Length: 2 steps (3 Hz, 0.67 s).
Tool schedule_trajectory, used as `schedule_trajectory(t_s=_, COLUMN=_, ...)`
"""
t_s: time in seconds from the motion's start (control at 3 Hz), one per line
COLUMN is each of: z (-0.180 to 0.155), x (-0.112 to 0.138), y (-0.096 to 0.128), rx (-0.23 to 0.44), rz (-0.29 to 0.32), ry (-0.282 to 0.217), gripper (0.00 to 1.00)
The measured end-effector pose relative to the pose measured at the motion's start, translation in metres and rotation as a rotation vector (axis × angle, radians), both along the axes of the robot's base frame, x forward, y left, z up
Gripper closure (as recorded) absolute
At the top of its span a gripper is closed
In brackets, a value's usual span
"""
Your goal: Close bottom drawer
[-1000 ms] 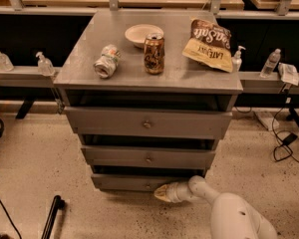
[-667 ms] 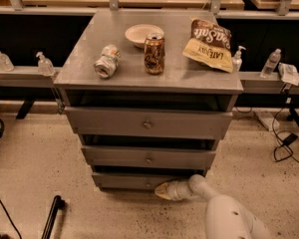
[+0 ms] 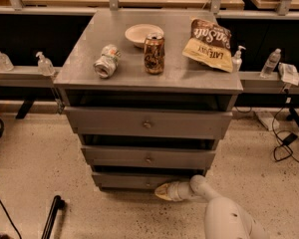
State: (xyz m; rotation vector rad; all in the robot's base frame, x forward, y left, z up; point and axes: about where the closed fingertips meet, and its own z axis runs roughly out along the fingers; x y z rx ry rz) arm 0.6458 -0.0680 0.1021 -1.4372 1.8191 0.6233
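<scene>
The bottom drawer point(image 3: 124, 180) is the narrowest grey front, lowest in the grey cabinet, with a small round knob point(image 3: 148, 183). It stands pulled out only a little, with a dark gap above it. My gripper point(image 3: 162, 191) reaches in from the lower right on a white arm point(image 3: 224, 215). Its pale tip is against the drawer front just right of and below the knob.
Above are the middle drawer point(image 3: 148, 158) and the top drawer point(image 3: 147, 123). On the cabinet top point(image 3: 89, 59) lie a crushed can point(image 3: 106, 60), a white bowl point(image 3: 143, 34), an upright can point(image 3: 154, 53) and a chip bag point(image 3: 210, 44). Cables point(image 3: 284, 143) lie on the floor at right.
The bottom drawer front and my gripper tip sit slightly further in toward the cabinet; the arm has shifted a little left.
</scene>
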Motion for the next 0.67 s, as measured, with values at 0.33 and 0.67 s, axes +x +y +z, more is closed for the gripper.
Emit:
schedule_trajectory(t_s=0.33, z=-0.011, x=-0.041, y=-0.013, rx=0.116, rz=0.069, ry=0.052, gripper=1.00)
schedule_trajectory(t_s=0.67, z=-0.015, x=-0.069, y=-0.027, rx=0.201, rz=0.095, ry=0.098, gripper=1.00)
